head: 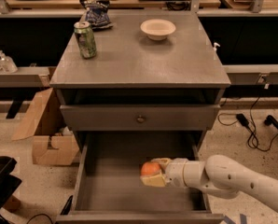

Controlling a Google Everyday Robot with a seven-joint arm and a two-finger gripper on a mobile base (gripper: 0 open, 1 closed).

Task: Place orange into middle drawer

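Orange [149, 167]: small, round, held in the gripper [151, 172], within the walls of the middle drawer [81, 177]. It sits right of centre over the drawer's bare grey floor. Cannot tell if the fruit touches the floor or hangs just above it.

Gripper: clenched on the orange, one pale finger over the top, the other under it. The white arm [232, 178] reaches in from the right edge, crossing over the drawer's right wall.

Middle drawer: pulled out toward the camera, tall side walls, nothing else visible on its floor.

Above it: a shut drawer front [101, 118] with a small round knob [140, 119] at its middle.

Table [143, 62] top, grey and flat, carries three things. Shallow white bowl [157, 29] at the back, right of centre. Green can [85, 39] upright near the left edge. Dark blue snack bag [95, 12] behind the can, at the back left corner. All three are well apart from the orange.

Floor, left of the table: open cardboard box [45, 141]. Right of it: black cables [251, 125] on speckled flooring.
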